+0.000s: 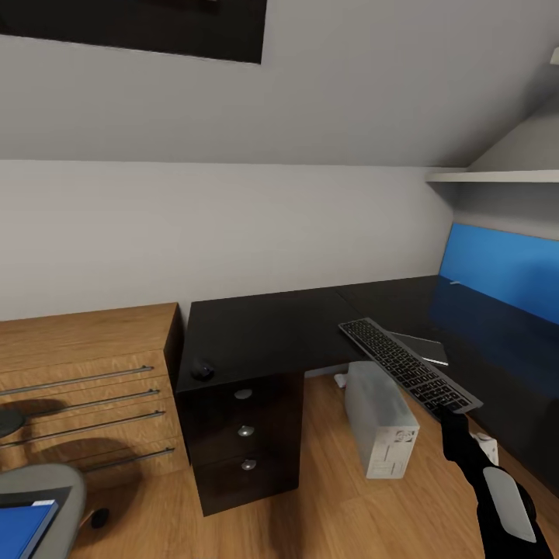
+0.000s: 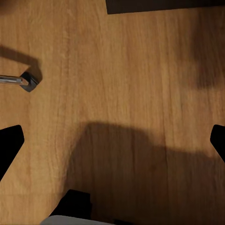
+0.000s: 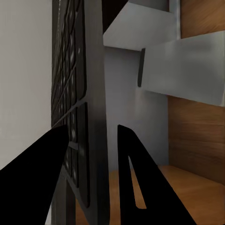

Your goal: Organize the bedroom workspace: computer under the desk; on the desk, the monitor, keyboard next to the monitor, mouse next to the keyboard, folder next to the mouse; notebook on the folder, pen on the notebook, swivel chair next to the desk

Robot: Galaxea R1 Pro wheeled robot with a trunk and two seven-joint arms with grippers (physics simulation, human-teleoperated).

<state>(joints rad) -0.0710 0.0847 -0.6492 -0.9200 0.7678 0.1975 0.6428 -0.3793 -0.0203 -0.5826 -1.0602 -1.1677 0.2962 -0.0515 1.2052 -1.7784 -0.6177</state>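
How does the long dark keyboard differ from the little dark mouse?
The slim dark grey keyboard is long, flat and rectangular; the small rounded dark mouse is far smaller and domed. The keyboard is held up, tilted, by the right gripper; the mouse rests on the glossy black desk near its edge. Both are dark.

The desk point(image 1: 256, 330) top is showing glossy black; beside it, the chest point(image 1: 85, 373) is looking like grained wood.
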